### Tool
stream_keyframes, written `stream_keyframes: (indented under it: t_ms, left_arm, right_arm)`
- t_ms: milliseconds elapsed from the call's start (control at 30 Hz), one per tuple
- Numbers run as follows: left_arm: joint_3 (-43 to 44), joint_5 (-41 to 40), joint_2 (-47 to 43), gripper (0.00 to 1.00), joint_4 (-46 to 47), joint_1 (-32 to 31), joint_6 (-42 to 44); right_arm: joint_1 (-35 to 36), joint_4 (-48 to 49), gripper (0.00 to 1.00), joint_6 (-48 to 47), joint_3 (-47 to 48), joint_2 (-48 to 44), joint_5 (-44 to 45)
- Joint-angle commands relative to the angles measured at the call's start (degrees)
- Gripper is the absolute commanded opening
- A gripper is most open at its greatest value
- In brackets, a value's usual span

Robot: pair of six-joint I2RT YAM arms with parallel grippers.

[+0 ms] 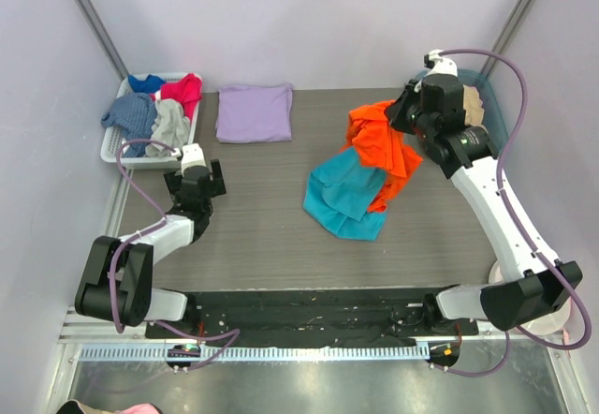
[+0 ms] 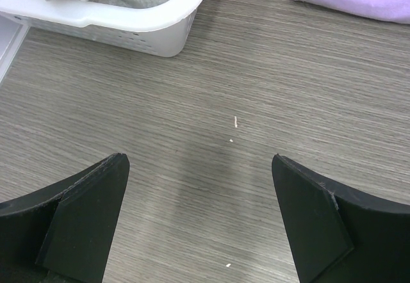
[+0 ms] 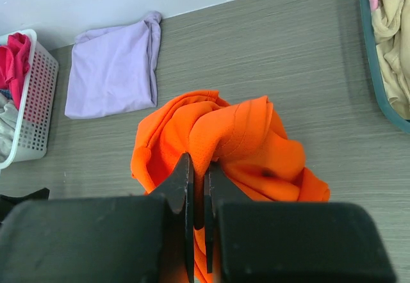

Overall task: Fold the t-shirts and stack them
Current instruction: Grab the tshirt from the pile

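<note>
got the right hand (image 3: pixel 198 187) up at the far right of the tabletop (image 1: pixel 253 227), fingers squeezed almost together on a fold of the orange garment (image 3: pixel 246 139). just a thin sliver of orange cloth between them in the wrist view. rest of that garment bunched up below the hand and spilling toward the middle, lower edge lying over the upper right part of the teal t-shirt (image 1: pixel 344 197).

teal t-shirt crumpled, not folded, sitting right of centre on the tabletop and partly tucked under the orange one.

lavender t-shirt (image 1: pixel 254 112) already folded into a neat-ish rectangle, lying flat at the far edge of the tabletop. just beside the white basket (image 1: pixel 106 147) on its left, and well apart from the teal one.

inside the basket, a heap of clothes (image 1: pixel 154 105) in blue, red and grey, all jumbled together.

left hand (image 2: pixel 198 168) spread wide open with nothing in it, hanging low over bare tabletop near the basket's near corner. couple of tiny pale specks (image 2: pixel 236 123) on the wood grain ahead of the fingers.

over on the far right, a teal bin (image 3: pixel 382 100) with some beige cloth (image 3: pixel 391 33) stuffed in it.
</note>
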Motion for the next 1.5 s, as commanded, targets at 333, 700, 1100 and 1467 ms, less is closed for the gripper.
stream_keyframes:
  t_ms: [333, 700, 1100, 1467]
  left_arm:
    - [4.1, 5.7, -13.6, 1.00, -5.3, -3.1, -7.6]
    - [6.4, 31.4, 0.1, 1.00, 7.1, -13.0, -12.2]
    - [25.8, 37.4, 19.9, 1.00, 7.0, -23.6, -7.9]
    - [36.3, 42.0, 30.1, 1.00, 6.2, -27.8, -7.1]
  right_arm:
    - [0.1, 4.2, 0.01, -1.0, -2.0, -2.5, -2.0]
    - [0.2, 4.5, 0.01, -0.7, -2.7, -2.6, -5.3]
    - [0.2, 5.7, 0.01, -0.2, -4.8, -2.7, -7.2]
    - [0.1, 5.3, 0.01, -1.2, -4.8, -3.5, -7.2]
